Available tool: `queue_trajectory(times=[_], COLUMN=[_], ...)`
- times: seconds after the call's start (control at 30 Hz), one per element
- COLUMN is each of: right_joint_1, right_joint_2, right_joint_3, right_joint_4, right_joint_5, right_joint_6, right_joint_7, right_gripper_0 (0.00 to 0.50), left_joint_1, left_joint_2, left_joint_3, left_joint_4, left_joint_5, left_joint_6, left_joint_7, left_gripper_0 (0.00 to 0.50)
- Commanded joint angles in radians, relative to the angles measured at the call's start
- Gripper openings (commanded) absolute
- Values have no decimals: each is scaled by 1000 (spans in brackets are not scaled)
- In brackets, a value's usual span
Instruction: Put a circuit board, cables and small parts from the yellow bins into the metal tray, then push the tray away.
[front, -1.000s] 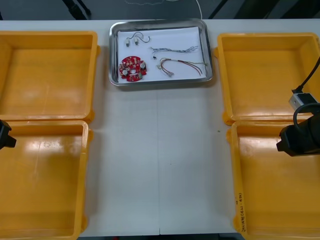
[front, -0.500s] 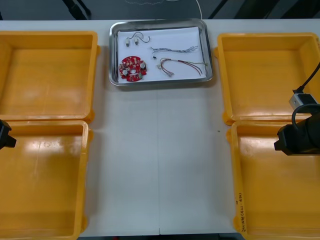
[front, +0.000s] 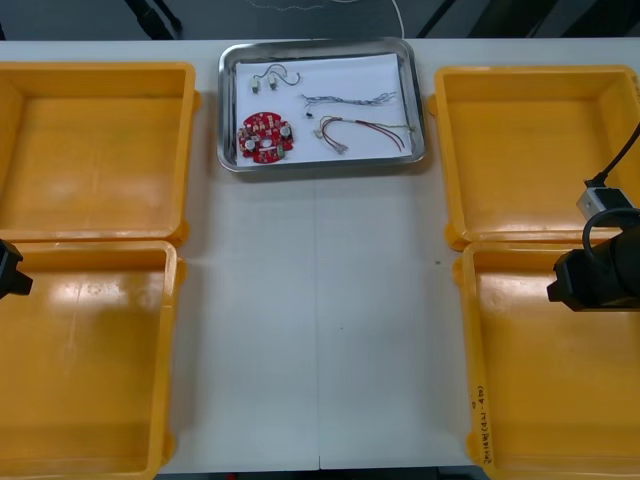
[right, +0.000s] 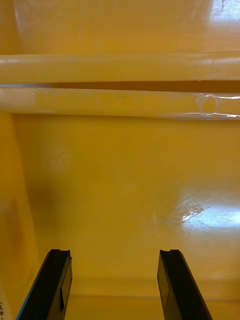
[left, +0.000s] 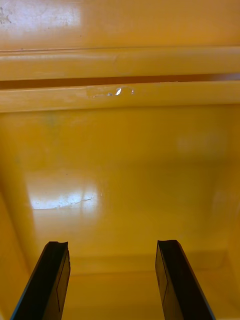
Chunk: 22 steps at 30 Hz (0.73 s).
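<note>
1. I judge the filling finished: the metal tray (front: 322, 165) stands at 12 o'clock on the table (front: 320, 320), close to its far edge, and holds the red circuit board (front: 266, 136), the blue and white cable (front: 348, 99), the red and yellow cable (front: 365, 135) and the small metal parts (front: 268, 77)
2. The right gripper (right: 114, 255) hangs over the near right bin (front: 470, 350) at 4 o'clock, its fingers spread apart and holding nothing
3. The left gripper (left: 112, 245) is over the near left bin (front: 168, 350) at 8 o'clock, also released and empty
4. What remains, I think, is only the push, if it is wanted at all, because little table is left beyond the tray
5. To do it well, one arm should first rise over its bin wall, go to the tray's near rim at its middle, and press straight toward 12 o'clock, slowly, so the loose cables do not slide and the tray does not turn
6. Pressing off the middle would probably swing the tray toward a far bin (front: 530, 72), which stands just beside it
7. All four bins look empty, and the table between them is bare, so the path is free
8. Only the bin walls and the right arm's black lead (front: 622, 150) need care
</note>
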Motion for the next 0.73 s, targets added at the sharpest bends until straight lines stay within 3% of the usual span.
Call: queue_trajectory(times=[0.03, 0.73], right_joint_1=[13, 13], right_joint_2=[10, 10], right_joint_3=[-31, -31], right_joint_4=[-31, -31], right_joint_5=[-7, -7], right_joint_6=[5, 5], right_joint_7=[-30, -30], right_gripper_0=[500, 500], left_joint_1=[16, 16], left_joint_2=[45, 45], left_joint_3=[29, 29], left_joint_4=[-29, -29], left_joint_5=[-8, -8], left_joint_6=[6, 6], left_joint_7=[-91, -91], left_gripper_0=[500, 500])
